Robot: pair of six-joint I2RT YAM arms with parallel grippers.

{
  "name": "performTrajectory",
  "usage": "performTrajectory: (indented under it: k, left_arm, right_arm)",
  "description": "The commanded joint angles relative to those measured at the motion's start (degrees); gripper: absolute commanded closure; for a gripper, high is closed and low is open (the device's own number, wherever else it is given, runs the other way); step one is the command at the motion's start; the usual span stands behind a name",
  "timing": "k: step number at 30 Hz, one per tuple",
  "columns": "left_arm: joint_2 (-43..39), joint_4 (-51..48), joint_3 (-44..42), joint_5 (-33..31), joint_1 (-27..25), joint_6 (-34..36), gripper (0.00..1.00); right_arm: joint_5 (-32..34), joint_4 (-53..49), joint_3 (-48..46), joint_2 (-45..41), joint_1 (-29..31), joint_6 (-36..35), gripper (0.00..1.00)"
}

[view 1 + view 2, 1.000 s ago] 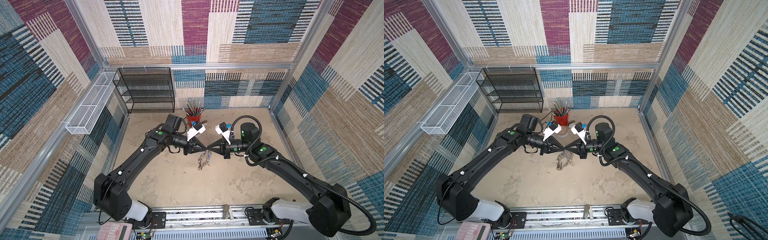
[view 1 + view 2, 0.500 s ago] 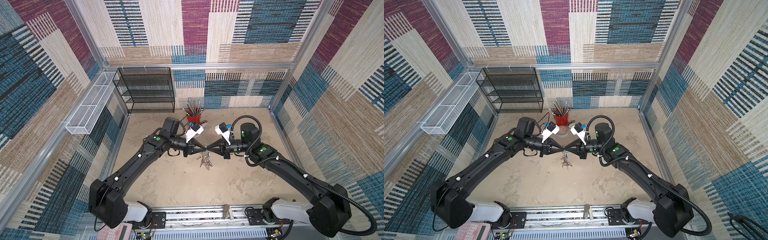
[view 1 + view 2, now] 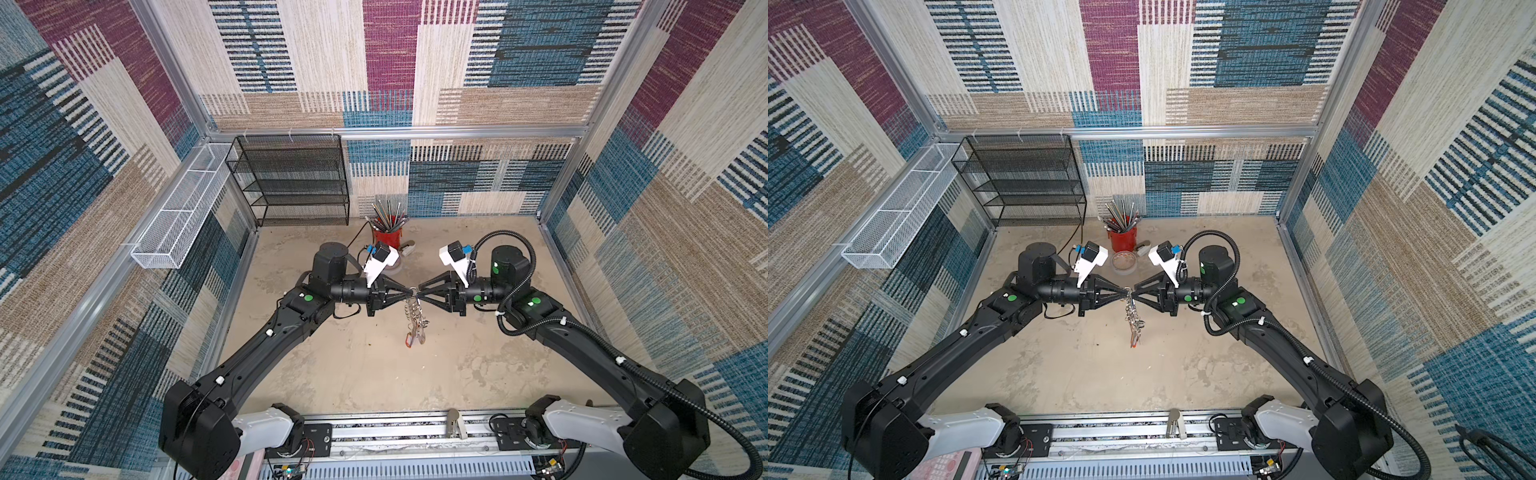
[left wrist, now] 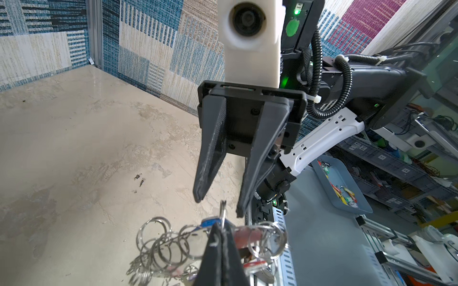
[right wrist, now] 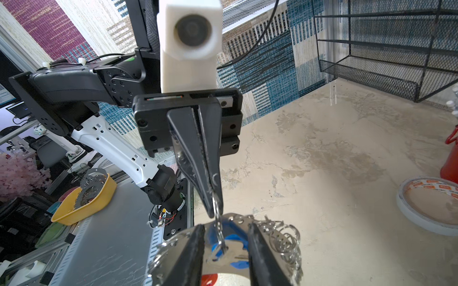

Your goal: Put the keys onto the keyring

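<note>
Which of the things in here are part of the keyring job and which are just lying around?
In the job: gray keyring plate edged with silver split rings, blue plastic key tag, red plastic key tag, left gripper pinching a ring, right gripper open.
Lying about: red cup of pencils, round tape roll, black mesh shelf, white wire basket.

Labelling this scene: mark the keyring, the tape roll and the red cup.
keyring [image 3: 412, 309]: in a top view, hanging rings
tape roll [image 5: 402, 195]: right wrist view, white rim
red cup [image 3: 387, 237]: in a top view, red wall
</note>
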Motion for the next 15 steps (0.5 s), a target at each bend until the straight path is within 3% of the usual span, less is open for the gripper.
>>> performTrajectory:
  k: [1,15]
  left_arm:
    - [-0.4,7.1,-1.0,-0.2,0.0,-3.4,1.0]
    - [-1.1,11.5,-2.6,0.4,0.1,-5.3,1.0]
  right_arm:
    - [-1.6,2.5,-0.1,0.2,0.0,1.1,0.74]
    - [-1.4,3.2,-0.4,1.2,0.0,0.9,0.97]
